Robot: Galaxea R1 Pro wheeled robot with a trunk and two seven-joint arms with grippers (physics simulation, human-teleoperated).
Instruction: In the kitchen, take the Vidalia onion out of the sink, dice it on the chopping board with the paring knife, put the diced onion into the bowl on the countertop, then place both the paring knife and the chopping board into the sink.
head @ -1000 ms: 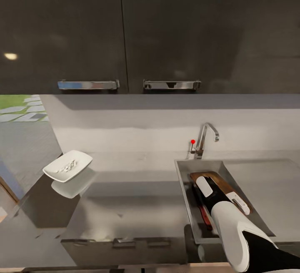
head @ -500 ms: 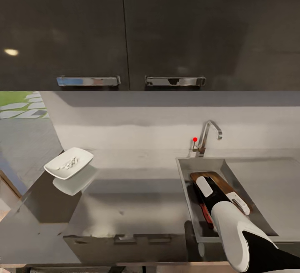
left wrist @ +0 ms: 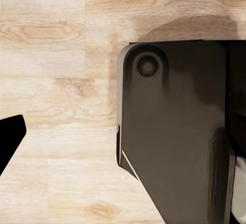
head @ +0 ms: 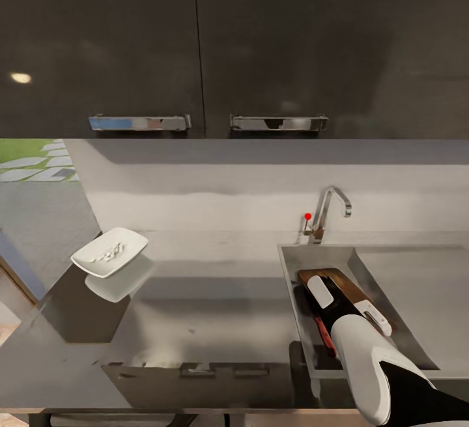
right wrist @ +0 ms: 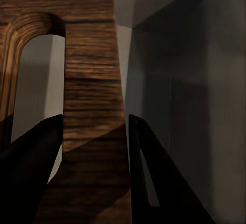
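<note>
- Dark glossy wall cabinets point(head: 195, 43) with two chrome bar handles hang over the long grey countertop point(head: 215, 310).
- At the countertop's left end sits the white bowl point(head: 109, 252), holding pale diced bits.
- To the right, the steel sink point(head: 384, 297) lies below an angular chrome tap point(head: 329, 209) with a red dot.
- Inside the basin the wooden chopping board point(head: 348, 289) leans tilted, its handle slot showing in the right wrist view.
- Beside the board, the paring knife point(head: 324, 336) shows its reddish handle on the basin floor.
- Reaching down into the sink, the right gripper point(right wrist: 95, 172) has its dark fingers point(right wrist: 154, 183) parted around the board's edge point(right wrist: 92, 80); whether they touch it is unclear.
- Over pale wood flooring point(left wrist: 56, 80), the left gripper point(left wrist: 10, 139) shows one dark fingertip, so its opening cannot be told.
</note>
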